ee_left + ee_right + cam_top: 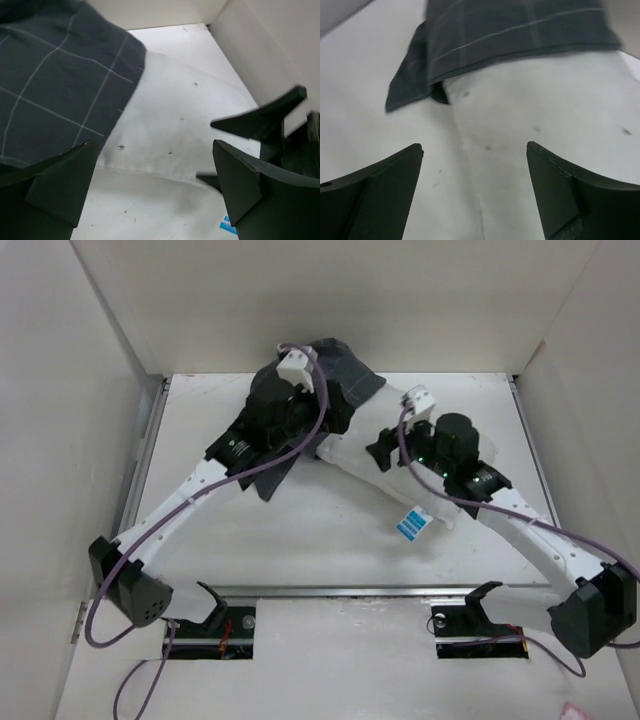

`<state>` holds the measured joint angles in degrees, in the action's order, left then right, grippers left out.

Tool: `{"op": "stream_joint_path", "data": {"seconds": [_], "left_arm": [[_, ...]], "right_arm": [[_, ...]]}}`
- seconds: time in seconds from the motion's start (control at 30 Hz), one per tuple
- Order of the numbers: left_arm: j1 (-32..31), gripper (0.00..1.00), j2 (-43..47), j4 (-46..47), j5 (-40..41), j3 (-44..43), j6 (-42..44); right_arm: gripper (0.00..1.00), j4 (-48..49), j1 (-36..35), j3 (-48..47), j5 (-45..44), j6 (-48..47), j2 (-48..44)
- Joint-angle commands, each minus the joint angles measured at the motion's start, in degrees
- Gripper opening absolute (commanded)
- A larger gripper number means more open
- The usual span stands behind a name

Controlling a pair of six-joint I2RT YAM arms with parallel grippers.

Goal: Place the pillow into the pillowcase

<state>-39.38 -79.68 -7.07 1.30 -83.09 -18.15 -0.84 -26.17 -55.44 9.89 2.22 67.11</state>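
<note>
Pillowcase (520,30) hem lying across pillow (535,125), left pincer (155,150) and right pincer (475,146) both spread wide, holding nothing

pillow (350,460) partly hidden by arms, pillowcase (352,378) too

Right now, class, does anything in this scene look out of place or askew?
Yes. The pillowcase sits bunched over just one end of the pillow, its edge rumpled and skewed. Most of the pillow lies bare, with its blue tag sticking out at the near end.
</note>
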Motion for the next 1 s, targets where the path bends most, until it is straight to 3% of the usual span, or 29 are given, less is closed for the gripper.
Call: {"op": "stream_joint_path", "data": {"seconds": [0.0, 0.03, 0.07, 0.1, 0.27, 0.43, 0.57, 0.63, 0.7, 0.77, 0.83, 0.97], "left_arm": [[1.84, 1.0, 9.86, 2.23, 8.34, 12.09, -6.97], [1.85, 1.0, 11.55, 2.24, 9.76, 15.64, -8.81], [2.46, 1.0, 13.22, 2.85, 10.38, 19.16, -10.31], [2.98, 1.0, 16.19, 3.98, 10.39, 25.63, -13.28], [2.99, 1.0, 22.63, 10.92, 11.44, 40.71, -18.84], [2.99, 1.0, 20.1, 16.12, 11.97, 44.77, -18.68], [2.99, 1.0, 11.34, 20.85, 15.21, 43.28, -17.36], [2.99, 1.0, 7.28, 23.32, 16.01, 41.7, -15.44], [2.99, 1.0, 0.8, 26.39, 15.23, 38.72, -12.88], [3.51, 1.0, -3.27, 25.8, 16.27, 35.99, -12.87], [4.04, 0.97, -7.76, 25.79, 17.5, 32.74, -12.87], [4.83, 0.9, -9.97, 25.79, 22.59, 30.19, -14.81]], "right_arm": [[0.91, -6.63, -10.36, -3.01, -3.97, -18.46, 1.08], [0.91, -7.93, -12.91, -4.92, -6.96, -19.44, 2.66], [1.0, -9.25, -13.63, -6.42, -8.03, -20.05, 4.41], [1.0, -10.66, -13.64, -8.09, -9.61, -20.06, 8.52], [1.0, -16.39, -15.22, -16.54, -23.47, -22.43, 22.43], [1.0, -15.34, -15.75, -19.62, -27.47, -25.69, 34.81], [0.97, -16.38, -15.75, -23.04, -25.97, -25.87, 40.01], [0.88, -15.42, -14.97, -23.74, -25.19, -25.25, 40.64], [0.5, -14.54, -13.82, -24.36, -24.05, -22.8, 40.64], [0.21, -14.01, -11.98, -24.98, -20.89, -21.56, 40.64], [0.11, -13.49, -10.92, -24.98, -17.64, -20.95, 39.41], [0.1, -12.87, -9.69, -23.05, -12.45, -20.94, 37.13]]}}
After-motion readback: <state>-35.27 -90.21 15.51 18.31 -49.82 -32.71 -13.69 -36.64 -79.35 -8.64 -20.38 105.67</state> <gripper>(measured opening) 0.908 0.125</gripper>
